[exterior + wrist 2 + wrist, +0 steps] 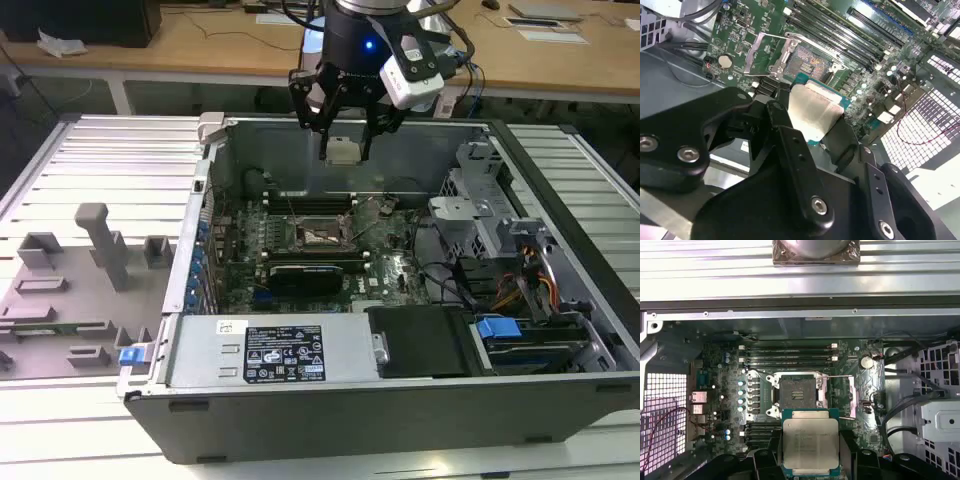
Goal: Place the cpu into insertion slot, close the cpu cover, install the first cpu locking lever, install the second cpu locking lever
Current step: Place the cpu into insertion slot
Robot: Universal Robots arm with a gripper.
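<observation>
While hanging over the open dark-grey metal computer case (330,430), grips with the black two-fingered gripper (343,150), jaws clenched on opposite edges of the small flat square cpu (810,445) with pale silver-grey metal top. Held in the air, well above the green motherboard (715,371). Beneath: dark-framed square insertion slot (797,391), bare, tan contacts showing. Beside it: thin silvery square-windowed cpu cover (852,396), swung open.

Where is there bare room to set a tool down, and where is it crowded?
Bare: slatted table between the grey fixtures and the wooden desk, and slats on the exterior view's right of the computer case. Crowded: inside the case, motherboard, cables, drive bays, with the gripper holding the cpu above.
</observation>
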